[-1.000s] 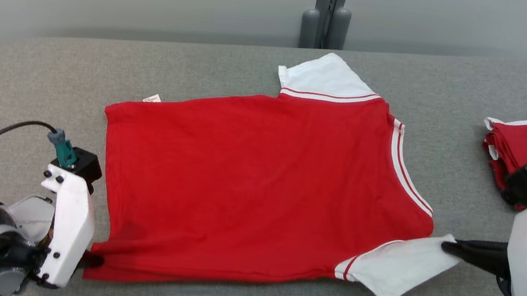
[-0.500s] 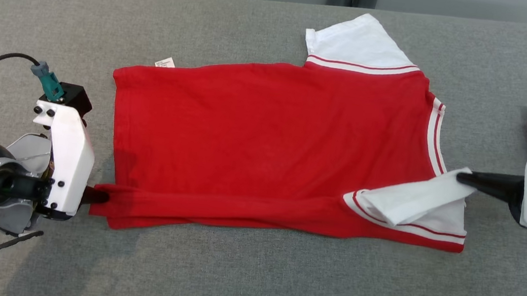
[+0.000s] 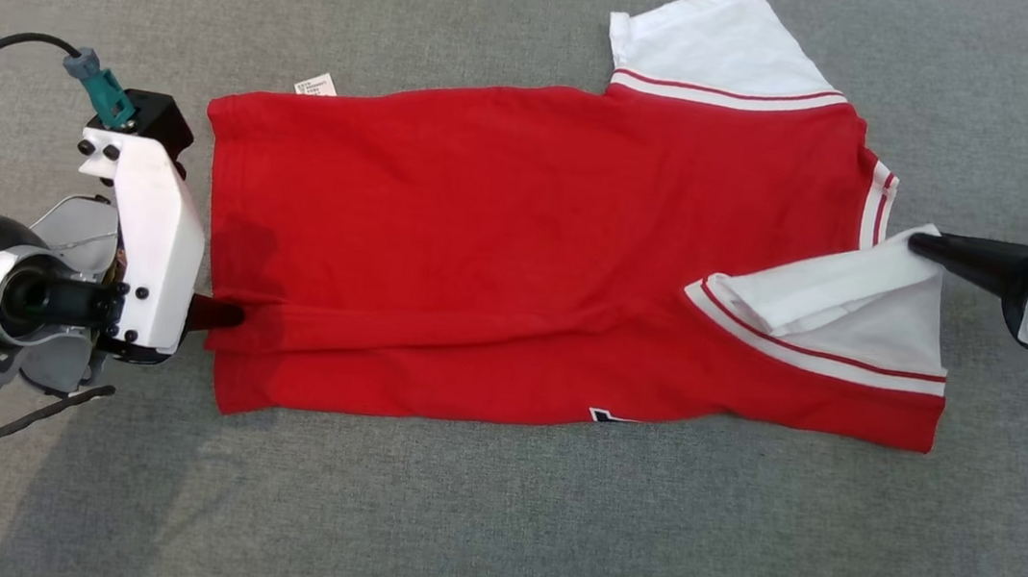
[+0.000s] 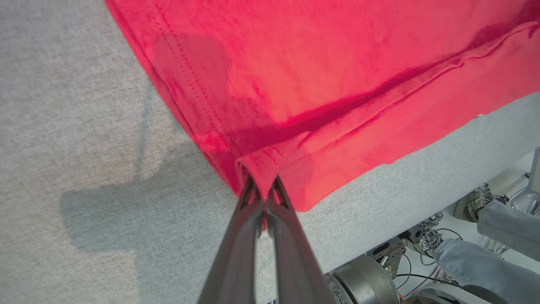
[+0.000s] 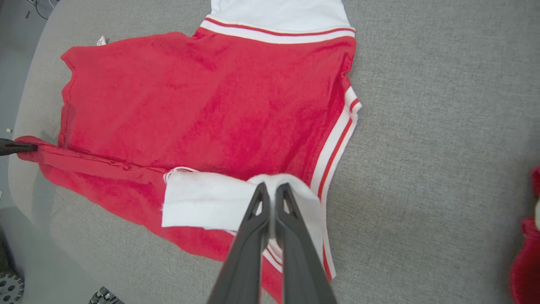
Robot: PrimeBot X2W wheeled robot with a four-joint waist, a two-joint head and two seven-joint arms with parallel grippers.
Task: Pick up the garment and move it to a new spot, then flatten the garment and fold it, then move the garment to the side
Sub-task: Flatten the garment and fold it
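Both jaws pinched tight: left on garment (image 3: 522, 222) hem (image 4: 270, 169), right on sleeve (image 5: 198, 207).

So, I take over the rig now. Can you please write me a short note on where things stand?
Left gripper: shut on the hem corner of the red shirt.
Right gripper: shut on the near white sleeve.
Shirt: spread on the grey table, near edge lifted and turned partly over the body.
Done: flattened, first fold begun.
Left: lay that fold down, finish folding, move the shirt aside.
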